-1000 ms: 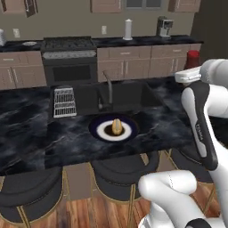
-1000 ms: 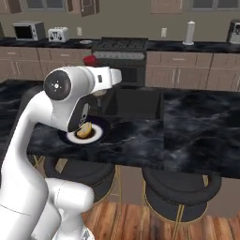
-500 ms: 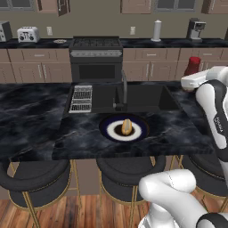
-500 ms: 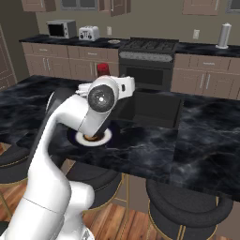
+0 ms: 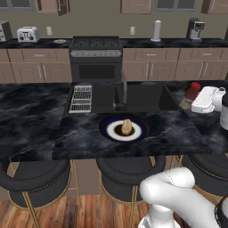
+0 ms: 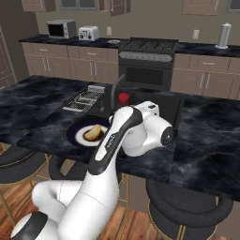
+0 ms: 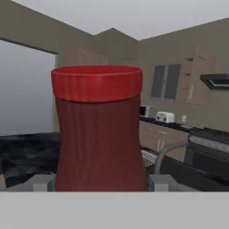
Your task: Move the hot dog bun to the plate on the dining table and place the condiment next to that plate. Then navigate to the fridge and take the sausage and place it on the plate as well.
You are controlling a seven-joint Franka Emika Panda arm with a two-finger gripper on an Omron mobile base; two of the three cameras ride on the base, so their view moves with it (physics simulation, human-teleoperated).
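Condiment bottle (image 7: 97, 129), dark red with a red cap, sits upright between my gripper's (image 7: 97, 182) fingers (image 7: 42, 182); it looks clasped, though the contact itself is hard to see. I see its cap by the white hand over the counter's (image 5: 35, 129) right end. The bun (image 5: 127, 127) lies on the plate (image 5: 137, 132) near the counter's front edge, before the sink (image 5: 142, 99).

A home kitchen is surrounding me: a stove (image 5: 96, 58) and toaster (image 5: 27, 34) are sitting along the back counter, stools (image 5: 125, 178) tucking under what looks like a marble island (image 5: 40, 116).
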